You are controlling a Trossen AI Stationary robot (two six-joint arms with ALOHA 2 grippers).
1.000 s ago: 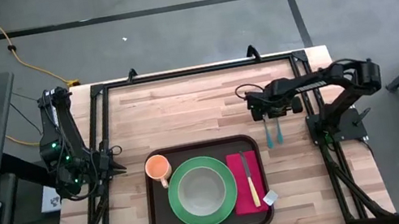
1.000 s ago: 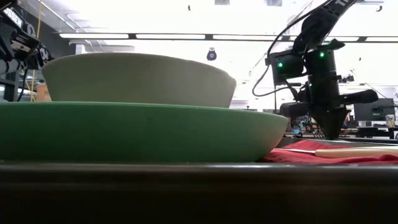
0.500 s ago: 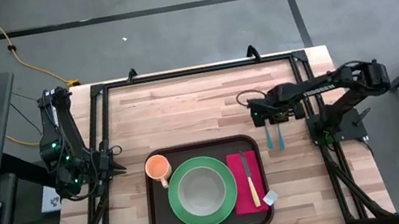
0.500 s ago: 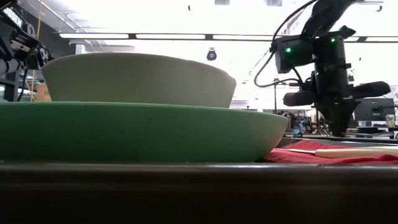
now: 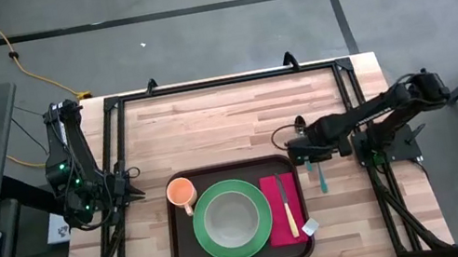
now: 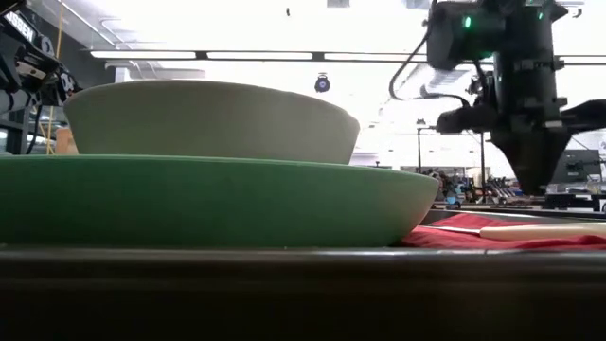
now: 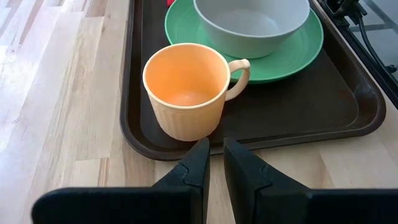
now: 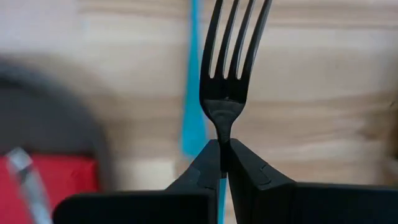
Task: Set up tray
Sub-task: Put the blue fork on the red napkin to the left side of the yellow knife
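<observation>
The dark brown tray (image 5: 176, 256) lies near the table's near edge. It holds an orange cup (image 5: 181, 192), a green plate (image 5: 205, 239) with a grey bowl (image 5: 232, 218), and a red napkin (image 5: 280, 233) with a yellow-handled knife (image 5: 286, 205) on it. My right gripper (image 5: 305, 151) hangs just right of the tray's far right corner, shut on a dark-tined fork (image 8: 233, 50). A teal-handled utensil (image 5: 321, 178) lies on the wood beside it. My left gripper (image 7: 213, 155) waits by the tray's left side, facing the cup (image 7: 183, 87), with a narrow gap between its fingers. My right gripper pinches the fork between its two fingertips at the thin neck (image 8: 222, 127) just behind the tines. The tines reach out level from the fingertips, crosswise to the fingers. A strip of teal shows between the fingers behind the pinch. The wood behind the fork is blurred.
A black metal frame (image 5: 203, 88) runs round the tabletop. Bare wood (image 5: 210, 127) fills the far half of the table. A small white packet (image 5: 310, 226) sits at the tray's right rim. In the low view the plate (image 6: 208, 199) and bowl (image 6: 208, 118) hide most of the table.
My right gripper has moved toward the table's near edge, ending beside the tray's far right corner, a little higher than before. It has stayed shut throughout. A teal utensil by the gripper now lies nearer the near edge than before.
</observation>
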